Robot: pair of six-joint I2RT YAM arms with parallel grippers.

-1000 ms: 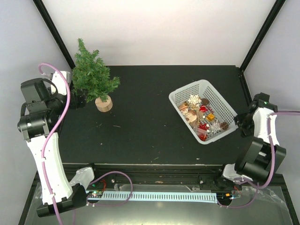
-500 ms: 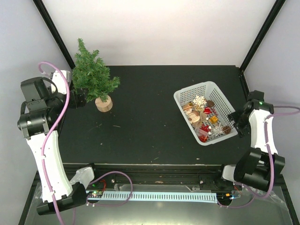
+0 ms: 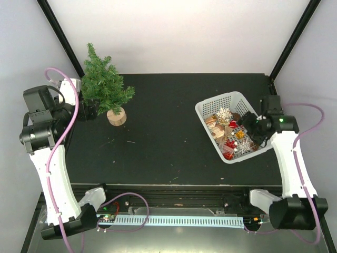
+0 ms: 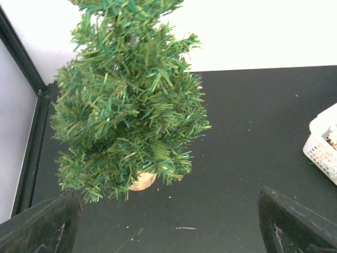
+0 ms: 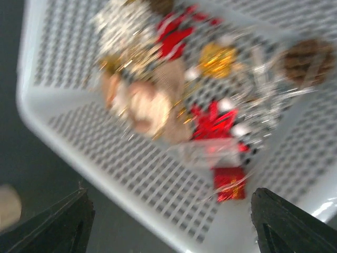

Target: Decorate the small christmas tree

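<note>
Right gripper (image 5: 168, 200) hangs wide open over the white mesh basket (image 3: 217, 99); we see its ornaments (image 5: 158, 100) blurred, perhaps red and gold pieces. Left gripper (image 4: 166, 197) gapes wide, holding nothing, just beside the small christmas tree (image 3: 105, 84), which stands upright at the table's (image 3: 168, 132) far left corner.

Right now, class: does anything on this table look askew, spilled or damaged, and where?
Nothing serious. The white basket sits skewed to the table edges, ornaments all inside; the small christmas tree stands on its stump, with a few pale flecks nearby.
</note>
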